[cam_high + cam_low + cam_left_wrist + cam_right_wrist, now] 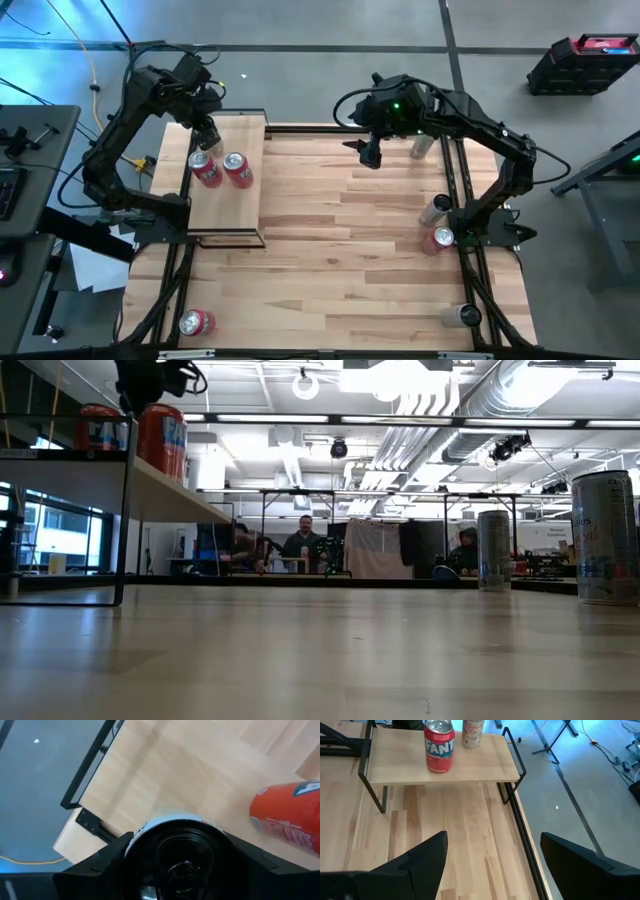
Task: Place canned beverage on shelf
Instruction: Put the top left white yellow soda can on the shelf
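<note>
left gripper [204,140]: above pale-wood shelf [245,205], dark fingers clamped round a white cylindrical can [203,167] standing on the board | red can [238,170]: just beside it | right gripper [371,155]: jaws spread, holding nothing, over plank tabletop [340,260]

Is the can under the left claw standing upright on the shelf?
Yes: the can stands upright on the shelf, top up, left claw around it.

"FANT" on red can [439,747]
</note>
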Available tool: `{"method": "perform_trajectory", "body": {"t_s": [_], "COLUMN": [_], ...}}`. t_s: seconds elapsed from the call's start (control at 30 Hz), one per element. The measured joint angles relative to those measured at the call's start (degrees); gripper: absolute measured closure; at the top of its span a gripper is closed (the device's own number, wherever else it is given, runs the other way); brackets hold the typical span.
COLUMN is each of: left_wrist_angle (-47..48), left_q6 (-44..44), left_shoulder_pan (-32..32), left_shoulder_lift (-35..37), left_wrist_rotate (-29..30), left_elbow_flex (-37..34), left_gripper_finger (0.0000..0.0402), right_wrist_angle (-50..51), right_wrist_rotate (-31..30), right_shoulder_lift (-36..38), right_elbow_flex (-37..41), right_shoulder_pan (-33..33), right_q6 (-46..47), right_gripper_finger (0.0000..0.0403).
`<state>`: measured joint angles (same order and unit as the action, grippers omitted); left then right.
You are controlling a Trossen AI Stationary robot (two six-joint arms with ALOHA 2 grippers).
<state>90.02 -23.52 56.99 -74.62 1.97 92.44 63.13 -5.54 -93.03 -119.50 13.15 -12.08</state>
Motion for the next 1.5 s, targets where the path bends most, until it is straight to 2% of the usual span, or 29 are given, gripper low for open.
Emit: {"method": "perform_trajectory", "body": {"t_s": [0.23,0.43,0.67,0.83,1.5], "left_wrist_angle": [-0.1,0.0,0.0,0.0,0.0], "left_q6": [0.8,1.8,2.5,3.4,6.6], "left_shoulder_pan": [0.0,0.0,0.0,0.0,0.0], "left_shoulder_lift": [0.1,0.2,0.7,0.7,2.4], "left_wrist_rotate": [-4.0,-1.3,-3.5,-1.5,-1.3], "left_elbow_flex": [0.0,0.0,0.1,0.1,0.1], "left_gripper_finger": [0.0158,0.0158,0.0159,0.0158,0.0154], "right_wrist_angle": [0.0,0.1,1.0,1.1,1.9], "right_wrist_rotate": [0.0,0.0,0.0,0.0,-0.1], "right_shoulder_lift": [0.0,0.0,0.0,0.0,0.0], "right_elbow_flex": [0.0,0.0,0.0,0.0,0.0], "right_shoulder_pan": [0.0,0.0,0.0,0.0,0.0], "right_q6": [0.8,2.1,3.2,3.7,3.7], "right_gripper_finger": [0.0098,0.0098,0.0098,0.0098,0.0098]}}
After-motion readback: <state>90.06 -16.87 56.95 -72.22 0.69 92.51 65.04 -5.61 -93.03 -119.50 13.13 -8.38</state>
